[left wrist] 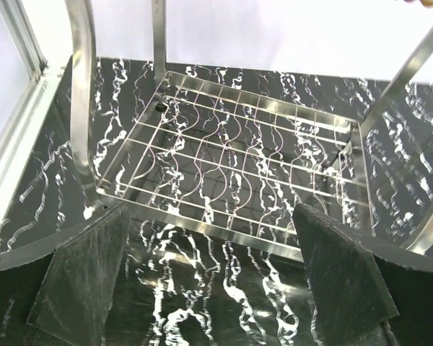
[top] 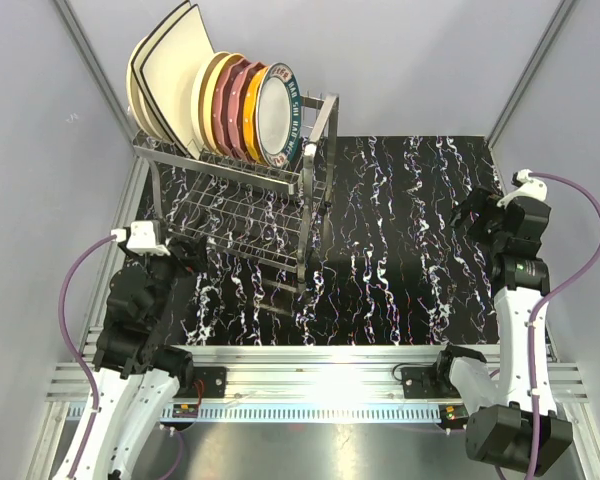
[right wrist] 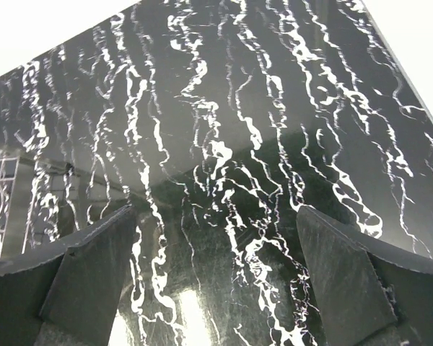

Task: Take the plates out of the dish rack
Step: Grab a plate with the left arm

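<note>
The left gripper (left wrist: 211,216) hangs at the near left, jaws wide and holding nothing, facing the lower tier of the rack (top: 242,205). The rack stands at the far left of the black marbled mat (top: 410,260). The plates (top: 215,100) stand on edge in its upper tier: cream square at the left, then cream round, maroon, orange and patterned-rim white. The right gripper (right wrist: 213,216) hovers over the mat at the right, well apart from the rack, jaws wide and holding nothing.
</note>
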Available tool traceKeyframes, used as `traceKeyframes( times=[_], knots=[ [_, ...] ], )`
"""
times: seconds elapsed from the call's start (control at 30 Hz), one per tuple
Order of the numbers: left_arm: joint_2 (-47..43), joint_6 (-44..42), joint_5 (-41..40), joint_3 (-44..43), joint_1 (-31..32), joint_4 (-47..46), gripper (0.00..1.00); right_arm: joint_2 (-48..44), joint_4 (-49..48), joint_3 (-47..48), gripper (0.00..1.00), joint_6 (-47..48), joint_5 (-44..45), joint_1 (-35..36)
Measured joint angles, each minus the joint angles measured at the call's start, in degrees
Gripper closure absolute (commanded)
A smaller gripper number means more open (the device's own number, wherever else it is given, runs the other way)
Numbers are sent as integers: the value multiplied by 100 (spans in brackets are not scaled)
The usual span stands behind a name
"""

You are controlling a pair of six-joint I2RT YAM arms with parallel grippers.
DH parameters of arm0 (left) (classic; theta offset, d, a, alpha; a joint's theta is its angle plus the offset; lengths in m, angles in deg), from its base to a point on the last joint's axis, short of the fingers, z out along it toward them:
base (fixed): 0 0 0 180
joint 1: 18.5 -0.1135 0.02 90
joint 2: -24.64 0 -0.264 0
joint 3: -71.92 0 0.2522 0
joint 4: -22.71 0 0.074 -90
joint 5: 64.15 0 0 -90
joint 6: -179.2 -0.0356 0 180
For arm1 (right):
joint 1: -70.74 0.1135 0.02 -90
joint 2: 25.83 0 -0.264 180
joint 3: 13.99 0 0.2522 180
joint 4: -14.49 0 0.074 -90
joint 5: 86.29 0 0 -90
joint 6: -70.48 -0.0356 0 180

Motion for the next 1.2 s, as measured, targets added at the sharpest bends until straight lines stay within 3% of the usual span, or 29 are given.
traceKeyframes(
  times=[0.2, 0.43, 0.5, 0.8, 1.2],
  knots=[
    [293, 420, -35, -501, 9, 487, 1, -35, 354, 240, 0, 946, -1469, -11],
    [610, 970, 157, -1993, 9, 1421, 1, -20, 1012, 780, 0, 2684, -3781, 13],
    [793, 1174, 313, -2494, 9, 1676, 1, -9, 1056, 743, 0, 2863, -4050, 22],
    [1777, 1790, 881, -3967, 11, 2500, 1, 107, 1005, 210, 0, 3123, -4627, 22],
    [2953, 2201, 1130, -5445, 271, 2999, 11, 101, 1001, 72, 0, 3191, -4774, 22]
  ],
)
